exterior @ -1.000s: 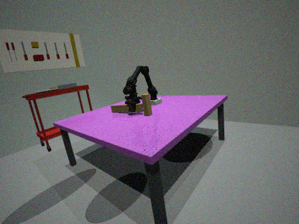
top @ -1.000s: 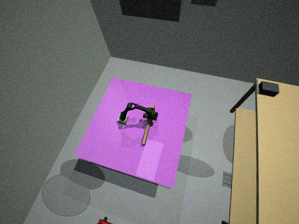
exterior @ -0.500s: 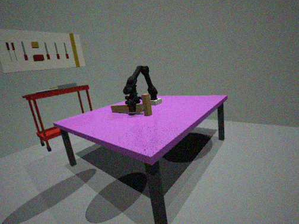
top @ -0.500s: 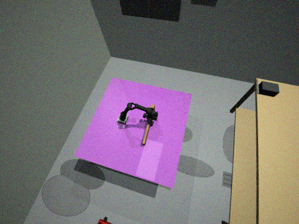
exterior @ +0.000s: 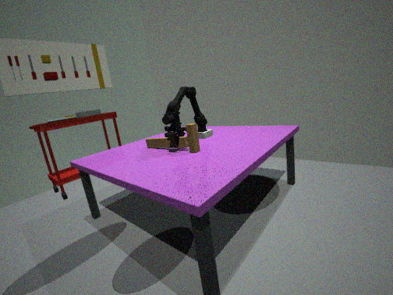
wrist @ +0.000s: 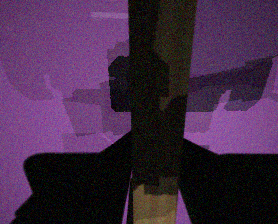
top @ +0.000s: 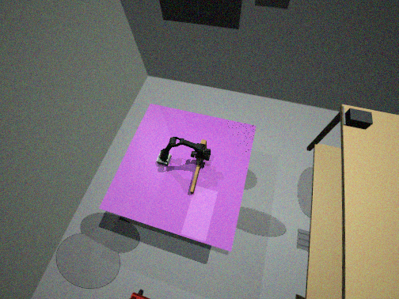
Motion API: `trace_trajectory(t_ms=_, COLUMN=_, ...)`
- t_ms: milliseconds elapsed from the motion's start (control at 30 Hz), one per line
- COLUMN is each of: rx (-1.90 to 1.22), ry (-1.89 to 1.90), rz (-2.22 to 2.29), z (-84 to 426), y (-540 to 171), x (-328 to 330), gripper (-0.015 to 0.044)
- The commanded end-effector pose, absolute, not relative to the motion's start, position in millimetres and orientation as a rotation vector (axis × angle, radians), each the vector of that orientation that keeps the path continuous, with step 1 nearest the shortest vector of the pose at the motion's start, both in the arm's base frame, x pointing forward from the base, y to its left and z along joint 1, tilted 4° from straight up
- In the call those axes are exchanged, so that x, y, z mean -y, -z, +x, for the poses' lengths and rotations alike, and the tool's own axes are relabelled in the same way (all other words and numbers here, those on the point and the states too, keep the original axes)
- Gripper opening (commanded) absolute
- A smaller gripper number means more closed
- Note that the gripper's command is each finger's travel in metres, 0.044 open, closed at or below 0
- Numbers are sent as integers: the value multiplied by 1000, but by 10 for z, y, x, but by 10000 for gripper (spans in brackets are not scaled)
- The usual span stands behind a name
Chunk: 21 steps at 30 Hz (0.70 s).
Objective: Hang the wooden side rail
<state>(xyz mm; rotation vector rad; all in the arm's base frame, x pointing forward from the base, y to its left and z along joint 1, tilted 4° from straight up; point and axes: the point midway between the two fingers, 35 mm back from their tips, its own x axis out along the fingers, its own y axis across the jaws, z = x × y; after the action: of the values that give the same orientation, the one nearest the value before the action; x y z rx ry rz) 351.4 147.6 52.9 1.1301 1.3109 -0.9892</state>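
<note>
The wooden side rail [top: 195,180] [exterior: 156,143] [wrist: 155,202] lies lengthwise, its far end low at the table top. My gripper [top: 200,161] [exterior: 174,148] is shut on the rail near its post end, with the rail running between the fingers in the wrist view. The headboard post [top: 203,141] [exterior: 192,137] stands upright on the table, just beyond the gripper, and the rail's near end is close to it in the exterior view. The hooks, the slot and the pins are hidden or too small to tell, so I cannot tell whether they touch.
The purple table [top: 138,177] [exterior: 242,155] carries the arm's white base [top: 164,160] [exterior: 207,133] on the other side from the gripper. A red cart [exterior: 74,120] stands on the floor beyond the table. A large wooden cabinet or shelf [top: 368,201] stands off to the right in the top view.
</note>
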Motion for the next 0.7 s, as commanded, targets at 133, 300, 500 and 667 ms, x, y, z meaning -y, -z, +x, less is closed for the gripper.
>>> trace_trajectory(t_ms=133, rx=-1308, ry=988, rz=1138, z=3518, y=-551, x=-1488, gripper=0)
trace_trajectory(t_ms=300, rx=-1308, ry=988, rz=1138, z=3521, y=-556, x=-1492, gripper=0)
trace_trajectory(t_ms=500, rx=-1308, ry=988, rz=1138, z=3524, y=-561, x=-1497, gripper=0)
trace_trajectory(t_ms=667, rx=-1308, ry=988, rz=1138, z=3529, y=-559, x=-1504, gripper=0)
